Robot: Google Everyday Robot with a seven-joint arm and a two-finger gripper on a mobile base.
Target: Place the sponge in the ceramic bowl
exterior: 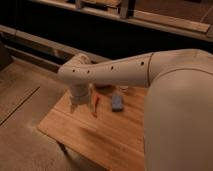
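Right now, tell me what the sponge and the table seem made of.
The sponge: likely foam, matte blue-grey, soft-edged block. The table: wood, warm tan with plank lines, dull finish. The gripper hangs over the table's left end, left of the sponge.

Sponge (pixel 116 102) blue-grey; stick (pixel 94 106) orange-red; table (pixel 110 135) light wood grain; arm (pixel 115 70) white; pincer (pixel 75 106) pale, over table beside stick.

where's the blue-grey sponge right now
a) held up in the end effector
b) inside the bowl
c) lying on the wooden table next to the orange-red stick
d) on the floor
c: the sponge lies flat on the wooden table, just right of the orange-red stick in the picture, while the end effector hangs on the stick's other side, apart from the sponge.
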